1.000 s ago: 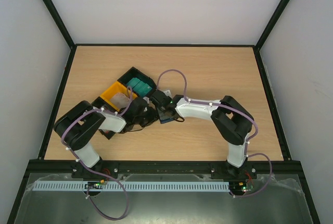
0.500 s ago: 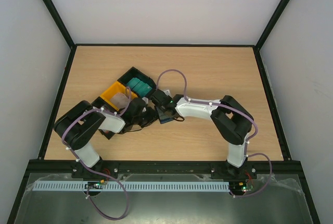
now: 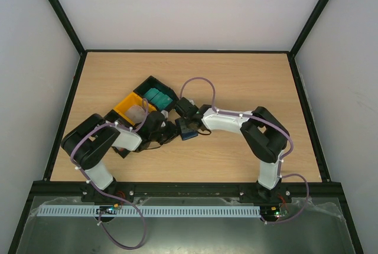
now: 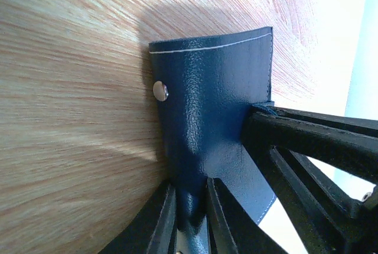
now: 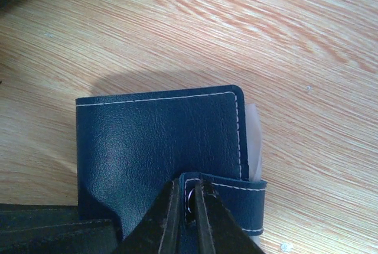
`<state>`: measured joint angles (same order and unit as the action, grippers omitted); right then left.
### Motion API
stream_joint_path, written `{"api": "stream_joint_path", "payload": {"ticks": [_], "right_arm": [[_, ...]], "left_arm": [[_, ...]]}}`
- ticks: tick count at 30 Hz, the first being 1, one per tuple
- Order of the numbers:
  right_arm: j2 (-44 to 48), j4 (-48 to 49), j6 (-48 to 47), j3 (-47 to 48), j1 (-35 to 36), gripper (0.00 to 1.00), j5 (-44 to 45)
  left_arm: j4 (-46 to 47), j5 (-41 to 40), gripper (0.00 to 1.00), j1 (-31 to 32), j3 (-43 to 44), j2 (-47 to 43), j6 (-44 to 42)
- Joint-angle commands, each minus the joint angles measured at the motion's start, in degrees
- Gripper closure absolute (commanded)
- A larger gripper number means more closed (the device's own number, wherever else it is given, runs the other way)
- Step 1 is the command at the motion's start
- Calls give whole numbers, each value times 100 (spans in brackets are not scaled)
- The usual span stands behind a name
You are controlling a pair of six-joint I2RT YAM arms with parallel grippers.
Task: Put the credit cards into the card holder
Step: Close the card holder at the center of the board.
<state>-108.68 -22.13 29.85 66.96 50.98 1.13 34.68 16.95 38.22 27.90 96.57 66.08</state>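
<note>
The card holder (image 5: 153, 142), a dark navy wallet with white stitching, lies folded shut on the wood between both arms (image 3: 189, 134). My right gripper (image 5: 189, 202) is shut on its snap tab (image 5: 239, 198). A whitish sheet edge (image 5: 253, 142) pokes out of its right side. My left gripper (image 4: 192, 207) is shut on the wallet's near edge (image 4: 212, 100), beside the metal snap stud (image 4: 160, 91). Teal credit cards (image 3: 158, 96) and whitish cards (image 3: 137, 113) sit in the tray. In the top view the left gripper (image 3: 171, 131) and right gripper (image 3: 186, 126) meet at the wallet.
The black-and-yellow three-compartment tray (image 3: 126, 105) stands just behind the left gripper, left of centre. The right gripper's black frame (image 4: 313, 147) crowds the right of the left wrist view. Black rails and white walls edge the wooden table (image 3: 248, 77).
The right wrist has shifted slightly right and farther back while holding the tab. The left arm and the wallet have hardly moved.
</note>
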Motion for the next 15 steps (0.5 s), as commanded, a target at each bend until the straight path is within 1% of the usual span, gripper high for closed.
{"api": "stream_joint_path", "payload": {"ticks": [1, 4, 5, 6, 7, 12, 15], "right_arm": [[-635, -387, 248, -422, 82, 91, -1475], [-486, -536, 251, -399, 70, 91, -1221], [-442, -590, 250, -395, 63, 92, -1138], [-390, -624, 243, -388, 61, 96, -1089], [-333, -654, 240, -374, 47, 98, -1050], [-113, -865, 153, -246, 28, 98, -812], [0, -914, 52, -236, -13, 98, -901]], "left_arm": [[-383, 62, 84, 2, -120, 177, -69], [-395, 63, 84, 1, -110, 193, -87], [-400, 58, 84, 2, -111, 195, -94], [-399, 50, 84, 2, -116, 203, -93], [-398, 54, 84, 2, -117, 209, -93], [-427, 21, 85, -7, -102, 217, -104], [-458, 6, 85, -7, -96, 217, -121]]}}
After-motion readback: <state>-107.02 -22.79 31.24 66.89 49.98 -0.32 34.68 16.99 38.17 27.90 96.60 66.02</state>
